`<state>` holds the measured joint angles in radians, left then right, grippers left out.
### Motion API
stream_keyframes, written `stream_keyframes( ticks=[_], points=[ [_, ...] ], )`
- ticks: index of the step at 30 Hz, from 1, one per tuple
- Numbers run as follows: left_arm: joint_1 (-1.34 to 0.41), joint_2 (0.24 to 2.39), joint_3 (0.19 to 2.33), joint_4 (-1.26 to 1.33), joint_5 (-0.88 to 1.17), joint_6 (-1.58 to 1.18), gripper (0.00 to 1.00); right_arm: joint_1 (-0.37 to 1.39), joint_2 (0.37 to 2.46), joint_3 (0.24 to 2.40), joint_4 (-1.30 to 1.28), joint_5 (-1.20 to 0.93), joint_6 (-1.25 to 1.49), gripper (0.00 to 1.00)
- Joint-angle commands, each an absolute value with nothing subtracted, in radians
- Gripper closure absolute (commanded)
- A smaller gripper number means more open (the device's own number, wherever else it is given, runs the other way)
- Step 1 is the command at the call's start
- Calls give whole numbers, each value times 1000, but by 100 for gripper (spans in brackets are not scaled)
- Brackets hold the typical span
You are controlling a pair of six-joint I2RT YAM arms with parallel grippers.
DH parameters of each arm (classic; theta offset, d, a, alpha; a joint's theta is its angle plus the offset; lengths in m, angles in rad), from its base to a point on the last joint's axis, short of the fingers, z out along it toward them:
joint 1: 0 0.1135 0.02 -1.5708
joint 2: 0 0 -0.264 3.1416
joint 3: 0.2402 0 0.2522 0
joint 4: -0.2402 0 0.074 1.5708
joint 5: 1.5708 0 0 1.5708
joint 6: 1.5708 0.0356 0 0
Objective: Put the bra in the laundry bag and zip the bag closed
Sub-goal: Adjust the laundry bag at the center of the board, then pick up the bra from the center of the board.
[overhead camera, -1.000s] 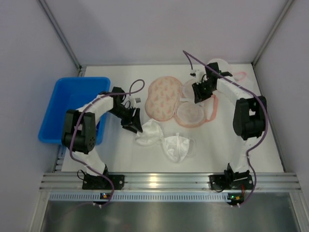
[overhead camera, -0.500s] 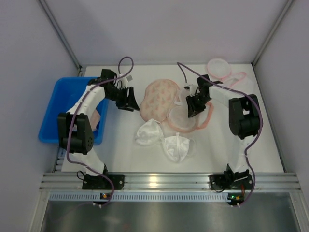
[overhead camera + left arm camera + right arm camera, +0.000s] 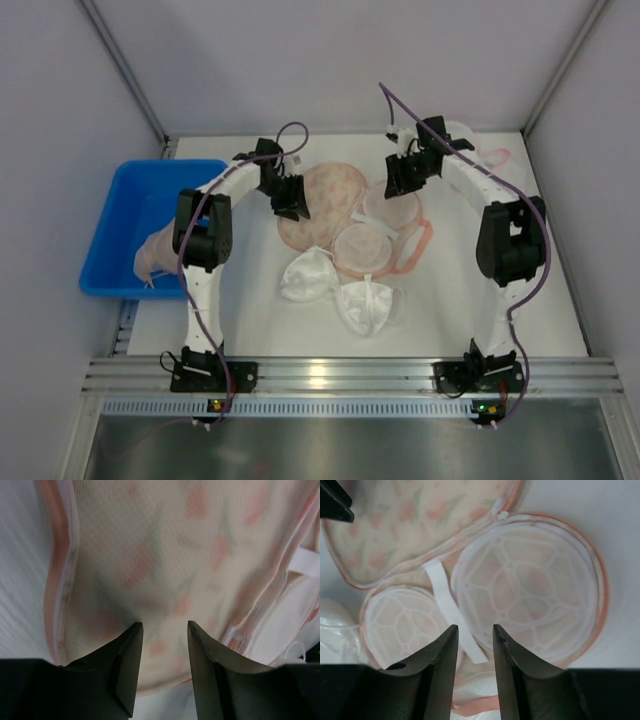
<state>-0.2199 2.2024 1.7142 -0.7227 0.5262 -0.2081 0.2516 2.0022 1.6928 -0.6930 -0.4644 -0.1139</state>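
Observation:
The laundry bag lies open mid-table: a pink floral mesh flap point(image 3: 322, 195) and two white domed mesh cups point(image 3: 364, 246) with a pink zip edge. The white bra point(image 3: 340, 288) lies crumpled just in front of it, outside the bag. My left gripper point(image 3: 293, 207) is open and empty, low over the flap's left part; the flap fills the left wrist view point(image 3: 165, 555). My right gripper point(image 3: 395, 187) is open and empty over the far cup point(image 3: 530, 585), with a white strap point(image 3: 452, 612) under its fingers.
A blue bin point(image 3: 125, 215) stands at the left with a pale pinkish cloth point(image 3: 160, 258) in it. Another pink-edged mesh bag point(image 3: 462, 140) lies at the back right corner. Grey walls close in the table on three sides.
My left gripper moved back, onto the floral flap. My right gripper moved back toward the far side. The bag shifted and both domed cups now show side by side.

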Motion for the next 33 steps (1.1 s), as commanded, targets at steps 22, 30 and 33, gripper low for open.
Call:
stream_keyframes(
  ticks=[22, 30, 33],
  points=[
    [-247, 2435, 2234, -577, 465, -137, 42, 347, 2099, 1453, -535, -622, 150, 61],
    [-213, 1944, 1688, -601, 500, 26, 43, 249, 1791, 1411, -621, -597, 108, 36],
    [-213, 1795, 1557, -633, 512, 67, 42, 218, 1676, 1311, -698, -626, 63, 32]
  ],
)
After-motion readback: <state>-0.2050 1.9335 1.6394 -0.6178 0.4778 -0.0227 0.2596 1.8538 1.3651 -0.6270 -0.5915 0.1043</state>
